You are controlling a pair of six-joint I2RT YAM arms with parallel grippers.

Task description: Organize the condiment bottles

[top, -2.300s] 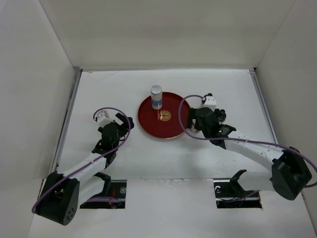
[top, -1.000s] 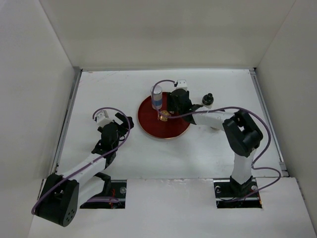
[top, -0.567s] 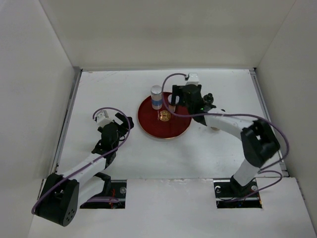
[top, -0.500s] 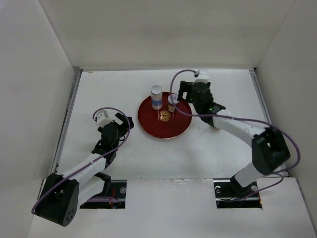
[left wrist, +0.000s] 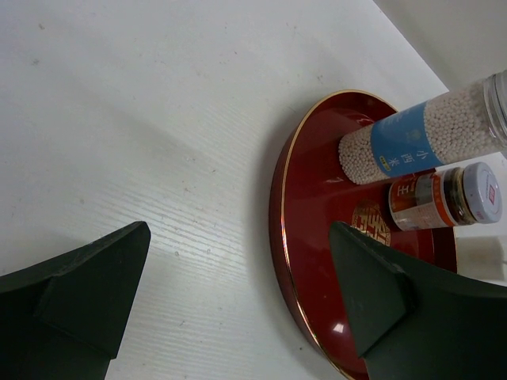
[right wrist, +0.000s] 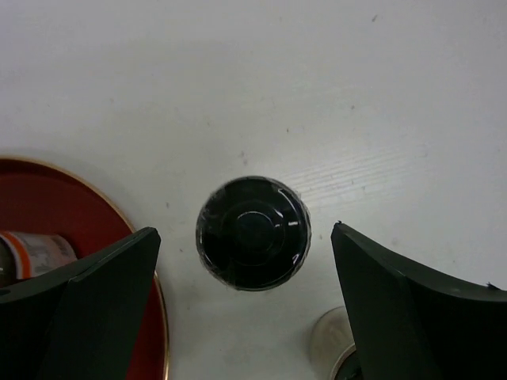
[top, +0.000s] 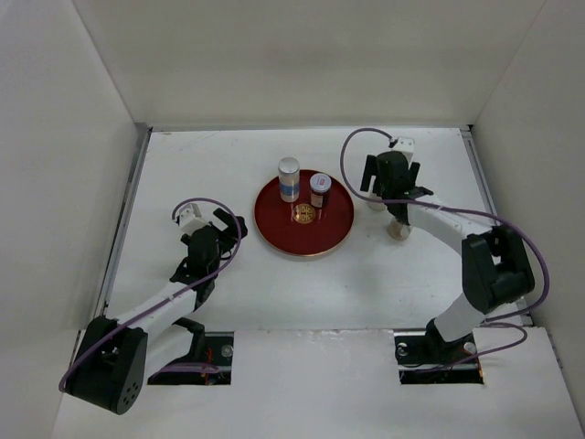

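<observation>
I hold the right gripper (right wrist: 242, 236) above the dark-capped bottle (right wrist: 252, 232), jaws wide apart, gripping nothing, with a gap on each side of the cap. The left gripper (left wrist: 239, 239) also stands open and empty, near the tray (top: 306, 242). The white bottle (top: 289, 178) and the tan bottle (top: 319, 189) stand upright and close together on the far half of the tray. The dark-capped bottle stands on the table (top: 274, 293) just right of the tray, and the jar (top: 398, 230) sits on the table near it, partly hidden by the arm. Hazards, as I judge them: in the wrist view one finger lies near the jar and the other over the tray rim, so a straight descent may knock the jar or catch the rim. An off-centre closure may tip the bottle, and a grip on the smooth cap alone may slip. A low carry to the tray may strike the two bottles there. The table is white and matte, with faint grain and a few specks. Plain white walls (top: 302, 64) enclose it on three sides.
</observation>
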